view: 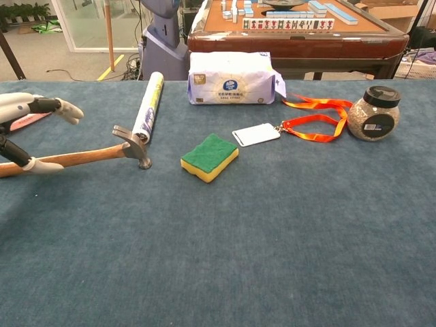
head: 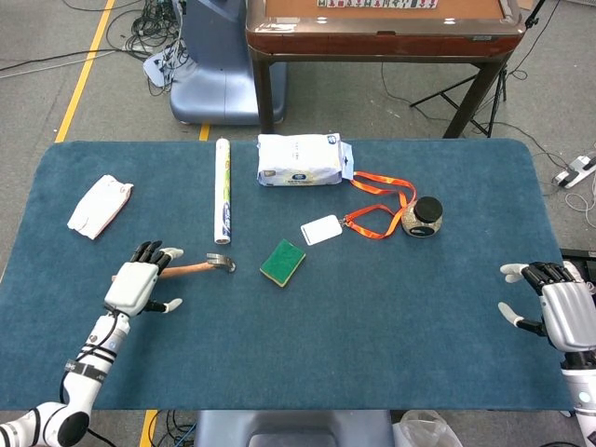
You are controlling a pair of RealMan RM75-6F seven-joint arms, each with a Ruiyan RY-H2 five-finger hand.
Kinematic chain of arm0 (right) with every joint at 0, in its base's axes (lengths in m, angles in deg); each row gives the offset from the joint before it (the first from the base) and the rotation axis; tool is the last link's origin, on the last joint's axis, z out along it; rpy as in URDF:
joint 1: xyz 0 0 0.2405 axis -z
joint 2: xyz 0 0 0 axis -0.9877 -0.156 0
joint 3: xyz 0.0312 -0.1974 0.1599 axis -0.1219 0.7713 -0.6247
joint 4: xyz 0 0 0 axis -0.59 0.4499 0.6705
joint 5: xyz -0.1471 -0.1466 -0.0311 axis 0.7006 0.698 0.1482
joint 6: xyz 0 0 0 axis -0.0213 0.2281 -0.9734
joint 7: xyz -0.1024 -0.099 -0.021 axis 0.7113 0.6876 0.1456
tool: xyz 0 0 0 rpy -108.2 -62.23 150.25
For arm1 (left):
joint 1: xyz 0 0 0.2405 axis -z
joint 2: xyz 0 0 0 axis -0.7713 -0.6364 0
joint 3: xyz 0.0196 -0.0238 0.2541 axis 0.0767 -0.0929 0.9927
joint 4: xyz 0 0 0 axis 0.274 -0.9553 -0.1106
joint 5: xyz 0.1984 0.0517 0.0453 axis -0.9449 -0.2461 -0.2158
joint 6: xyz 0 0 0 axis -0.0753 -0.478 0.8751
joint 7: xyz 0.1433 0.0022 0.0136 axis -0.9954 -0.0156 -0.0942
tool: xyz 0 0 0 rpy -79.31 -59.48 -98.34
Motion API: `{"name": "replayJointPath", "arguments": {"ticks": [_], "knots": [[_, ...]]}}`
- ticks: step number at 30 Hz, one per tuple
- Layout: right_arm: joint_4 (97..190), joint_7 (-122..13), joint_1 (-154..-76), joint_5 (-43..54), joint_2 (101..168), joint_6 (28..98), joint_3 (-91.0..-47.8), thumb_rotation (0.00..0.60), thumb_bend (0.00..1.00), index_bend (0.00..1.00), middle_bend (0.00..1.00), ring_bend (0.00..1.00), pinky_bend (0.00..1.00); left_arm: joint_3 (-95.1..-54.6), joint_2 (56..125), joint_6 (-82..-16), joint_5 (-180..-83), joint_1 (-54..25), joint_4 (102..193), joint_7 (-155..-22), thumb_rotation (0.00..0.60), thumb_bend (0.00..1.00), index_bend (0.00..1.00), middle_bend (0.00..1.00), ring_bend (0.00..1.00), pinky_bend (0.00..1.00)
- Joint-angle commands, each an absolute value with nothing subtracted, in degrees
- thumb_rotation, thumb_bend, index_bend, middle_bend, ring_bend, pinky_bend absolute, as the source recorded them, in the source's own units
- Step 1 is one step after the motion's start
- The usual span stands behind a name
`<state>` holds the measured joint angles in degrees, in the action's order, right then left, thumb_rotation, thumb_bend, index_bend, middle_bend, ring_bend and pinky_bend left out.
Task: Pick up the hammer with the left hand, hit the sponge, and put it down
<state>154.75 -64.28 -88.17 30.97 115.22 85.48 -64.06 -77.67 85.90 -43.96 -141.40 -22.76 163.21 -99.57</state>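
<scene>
The hammer lies flat on the blue table, wooden handle to the left, steel head to the right. My left hand hovers over the handle's left part, fingers spread above it and the thumb on the near side, holding nothing. The green and yellow sponge lies a short way right of the hammer head. My right hand stays open at the table's right edge, seen only in the head view.
A rolled paper tube lies just behind the hammer head. A tissue pack, a white card on an orange lanyard and a small jar sit behind the sponge. A white packet lies far left.
</scene>
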Motion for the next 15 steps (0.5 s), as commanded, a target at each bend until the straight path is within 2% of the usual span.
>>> {"name": "replayJointPath", "arguments": {"ticks": [1,7,15], "knots": [[154.72,-64.41,-88.15,31.05,115.20,85.55,-64.04,0.600,0.17,0.37,0.45,0.31,0.30,-78.66,87.88,-41.50,-137.67,-20.53,160.73,-102.11,0.600,0.16,0.20,0.21,0.05,0.01],[154.63,-64.74,-88.17,31.03,115.13,85.45,-64.04,0.600,0.17,0.37,0.45,0.31,0.30,-79.54,89.22,-39.02,-131.35,-18.18,159.09,-105.42,0.600,0.18,0.22,0.22,0.06,0.01],[154.59,-64.90,-88.14,31.10,115.09,85.48,-64.02,0.600,0.17,0.37,0.45,0.31,0.30,-79.51,90.65,-38.10,-126.69,-16.29,157.13,-107.55,0.600,0.22,0.27,0.30,0.13,0.01]]}}
